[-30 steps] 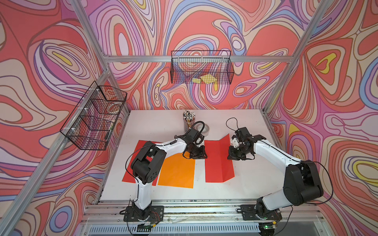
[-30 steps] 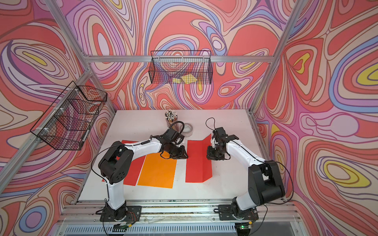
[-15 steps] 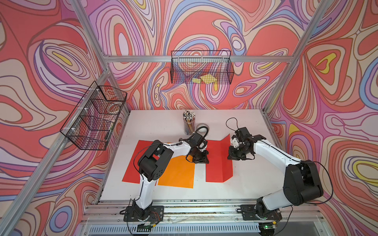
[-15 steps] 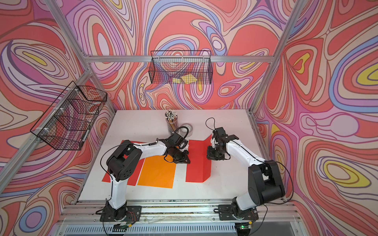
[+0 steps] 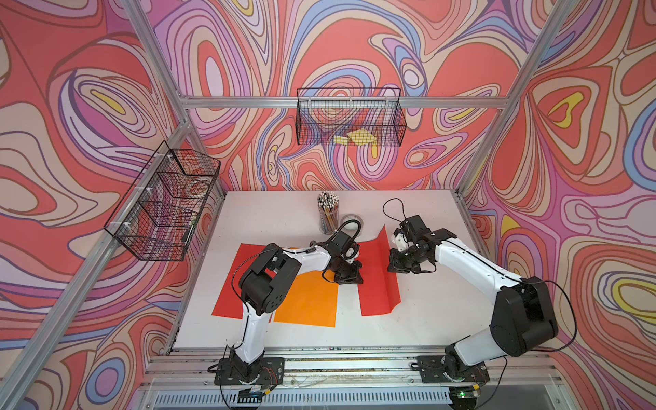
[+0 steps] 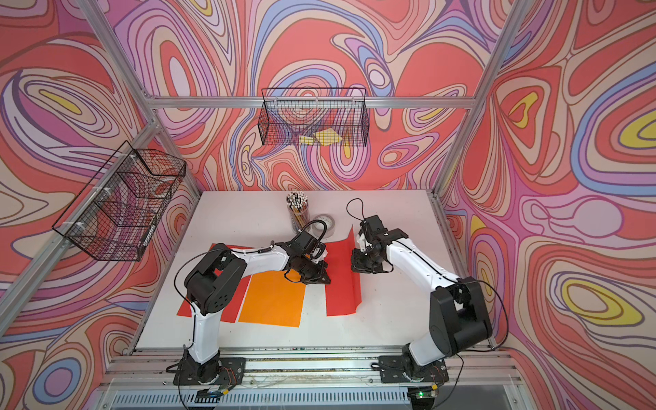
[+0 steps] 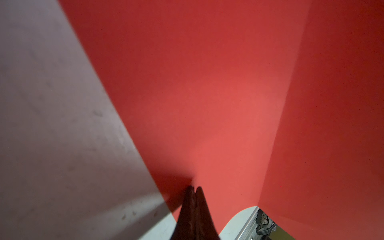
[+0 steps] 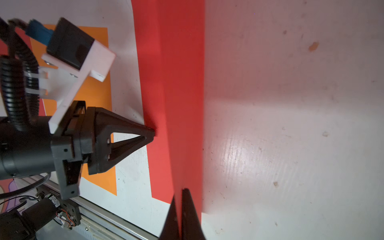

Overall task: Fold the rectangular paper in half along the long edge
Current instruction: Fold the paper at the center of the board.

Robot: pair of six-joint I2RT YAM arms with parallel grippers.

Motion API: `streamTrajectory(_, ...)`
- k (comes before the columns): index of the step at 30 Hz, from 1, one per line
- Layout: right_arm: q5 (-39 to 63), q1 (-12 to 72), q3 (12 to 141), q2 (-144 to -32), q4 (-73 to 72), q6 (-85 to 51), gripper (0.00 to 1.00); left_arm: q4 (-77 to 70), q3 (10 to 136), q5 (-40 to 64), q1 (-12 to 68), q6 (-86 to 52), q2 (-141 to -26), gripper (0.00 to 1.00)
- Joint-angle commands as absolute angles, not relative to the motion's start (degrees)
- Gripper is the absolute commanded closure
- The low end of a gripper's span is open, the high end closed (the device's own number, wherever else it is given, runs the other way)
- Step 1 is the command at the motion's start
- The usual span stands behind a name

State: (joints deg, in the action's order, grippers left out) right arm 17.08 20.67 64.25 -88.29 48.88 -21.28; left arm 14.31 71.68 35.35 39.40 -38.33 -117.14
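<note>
The red rectangular paper [image 5: 376, 294] [image 6: 340, 298] lies mid-table with a crease along its length. Its right half stands raised. My right gripper [image 5: 391, 266] [image 6: 355, 267] [image 8: 181, 190] is shut on the raised right long edge, and a sliver of red shows between its fingers. My left gripper [image 5: 356, 280] [image 6: 324, 280] [image 7: 194, 188] is shut. Its tips touch the flat left half of the paper [image 7: 207, 83] just inside the left edge. No paper shows between them. The right wrist view shows the paper [image 8: 158, 83] and the left gripper [image 8: 153, 134] at its left edge.
An orange sheet [image 5: 309, 301] lies left of the red paper, partly over another red sheet [image 5: 230, 287] beneath the left arm. A cup of pencils [image 5: 328, 213] and a tape roll [image 5: 352, 222] stand behind. Wire baskets [image 5: 349, 120] [image 5: 163, 202] hang on the walls.
My left gripper has shifted slightly right and toward the front, onto the paper's left edge, and its jaws have closed. The right gripper has moved the raised edge left and slightly up.
</note>
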Motion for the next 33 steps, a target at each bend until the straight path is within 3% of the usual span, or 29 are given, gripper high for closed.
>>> streamTrajectory(1, 15.97, 23.13, 65.37, -91.25, 48.50, -22.78, 1.00, 15.66, 70.05, 32.36, 39.82, -38.94, -119.09, 1.00)
streamTrajectory(33, 21.42, 27.29, 60.75, -103.45, 33.95, -27.79, 1.00, 15.47, 69.61, 32.55, 39.81, -39.24, -119.31, 1.00)
